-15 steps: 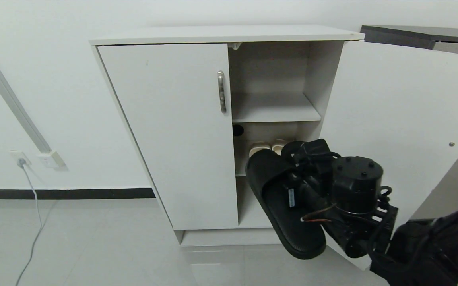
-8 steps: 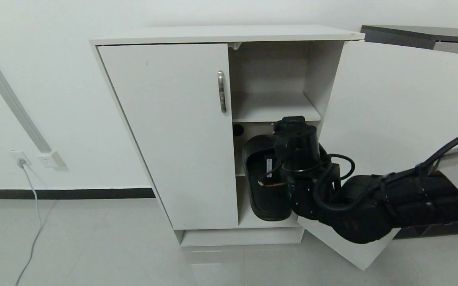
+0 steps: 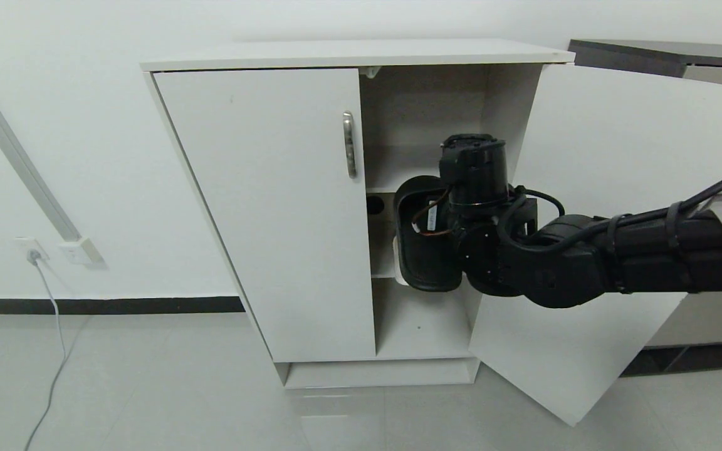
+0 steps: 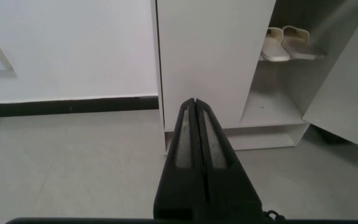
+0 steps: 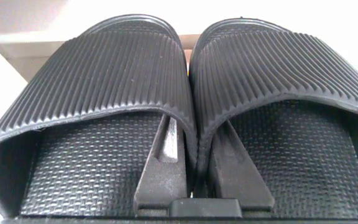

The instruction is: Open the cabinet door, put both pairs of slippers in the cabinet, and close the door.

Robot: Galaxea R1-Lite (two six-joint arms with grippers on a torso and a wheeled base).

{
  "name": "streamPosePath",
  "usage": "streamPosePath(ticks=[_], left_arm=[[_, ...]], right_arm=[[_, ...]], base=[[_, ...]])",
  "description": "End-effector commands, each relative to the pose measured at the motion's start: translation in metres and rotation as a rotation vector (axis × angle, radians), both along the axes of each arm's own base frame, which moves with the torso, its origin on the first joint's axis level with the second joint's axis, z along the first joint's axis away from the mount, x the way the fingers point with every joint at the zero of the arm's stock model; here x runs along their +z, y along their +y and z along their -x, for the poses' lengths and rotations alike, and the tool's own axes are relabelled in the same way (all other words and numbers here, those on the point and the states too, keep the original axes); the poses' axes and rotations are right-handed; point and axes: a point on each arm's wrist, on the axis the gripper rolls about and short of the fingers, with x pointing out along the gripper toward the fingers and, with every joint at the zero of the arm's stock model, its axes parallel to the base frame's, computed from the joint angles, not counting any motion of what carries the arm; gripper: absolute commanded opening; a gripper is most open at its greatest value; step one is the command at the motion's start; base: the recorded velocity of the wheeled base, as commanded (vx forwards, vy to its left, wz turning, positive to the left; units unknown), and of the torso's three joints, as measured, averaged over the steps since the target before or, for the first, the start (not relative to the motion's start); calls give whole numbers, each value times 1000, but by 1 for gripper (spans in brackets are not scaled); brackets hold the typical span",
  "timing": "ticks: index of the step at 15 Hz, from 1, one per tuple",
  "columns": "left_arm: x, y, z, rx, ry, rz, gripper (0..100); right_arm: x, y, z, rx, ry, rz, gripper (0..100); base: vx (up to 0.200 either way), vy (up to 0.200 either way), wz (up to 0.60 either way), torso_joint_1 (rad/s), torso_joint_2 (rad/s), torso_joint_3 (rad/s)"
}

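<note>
the right gripper [image 5: 194, 127], pinching the black slippers [image 3: 422, 250] by their touching inner walls, has moved them slightly up and in from in front of the cabinet to the compartment holding the beige pair [image 4: 288, 42]; release and closing the door [image 3: 618, 156] likely remain, while the left gripper [image 4: 194, 109] hangs pressed together, empty

White wall [image 3: 85, 138], grey tiled floor [image 3: 148, 394]
</note>
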Motion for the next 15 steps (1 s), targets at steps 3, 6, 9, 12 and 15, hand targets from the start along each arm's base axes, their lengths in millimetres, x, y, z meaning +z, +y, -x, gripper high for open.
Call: streamPosePath(ticks=[3, 6, 9, 12, 15], left_arm=[[0, 0, 0, 0, 0, 1, 0], [0, 0, 0, -1, -1, 1, 0], [0, 0, 0, -4, -1, 1, 0], [0, 0, 0, -4, -1, 1, 0], [0, 0, 0, -4, -1, 1, 0]], right_arm=[[-5, 2, -3, -2, 7, 7, 0], [-5, 2, -4, -1, 7, 6, 0], [-9, 3, -5, -1, 14, 13, 0], [-6, 4, -6, 0, 6, 7, 0], [-7, 4, -6, 0, 7, 9, 0]], base=[[0, 0, 0, 0, 0, 0], [0, 0, 0, 0, 0, 0], [200, 0, 0, -1, 5, 2], [200, 0, 0, 4, 4, 2], [200, 0, 0, 2, 4, 4]])
